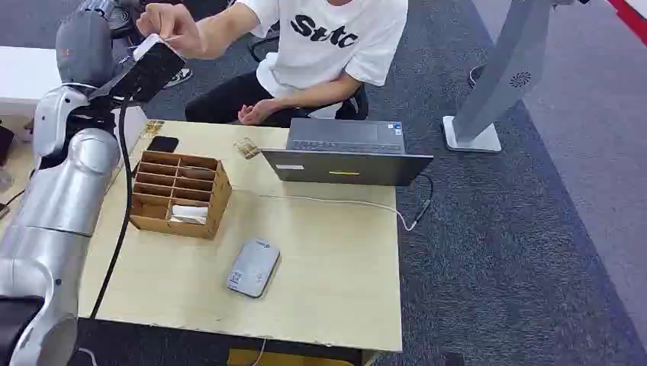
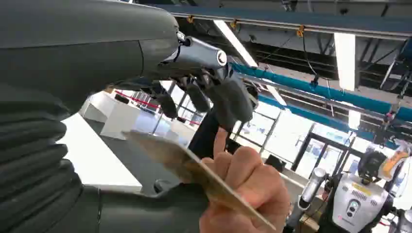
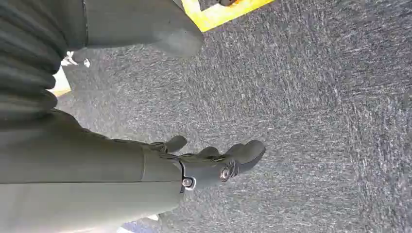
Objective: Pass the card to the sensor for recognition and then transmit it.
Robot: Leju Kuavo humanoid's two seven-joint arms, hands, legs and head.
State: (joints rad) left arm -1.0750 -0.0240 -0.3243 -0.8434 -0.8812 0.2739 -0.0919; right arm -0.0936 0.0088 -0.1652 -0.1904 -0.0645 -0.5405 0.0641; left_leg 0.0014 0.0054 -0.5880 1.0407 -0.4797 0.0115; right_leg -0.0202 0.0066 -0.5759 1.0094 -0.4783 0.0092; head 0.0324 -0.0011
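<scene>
Handover step, judging by the pics: left hand (image 1: 152, 65) is raised twd the seated person, whose hand (image 1: 174, 29) pinches the card (image 1: 146, 46) at the robot's fingers (image 2: 228, 99); can't tell if the robot grips it too. Right hand (image 3: 214, 165) hangs over carpet, fingers loosely curled, holding nothing. Next prob: grip the card, pull the arm back w/o clipping the divided wooden box (image 1: 179, 194) or card reader (image 1: 253, 268).

A light wooden table (image 1: 336, 267) stands on dark grey carpet (image 1: 519, 252). Right of the table rises a grey stand (image 1: 500, 84). Long ceiling lights (image 2: 345, 58) glow overhead.
</scene>
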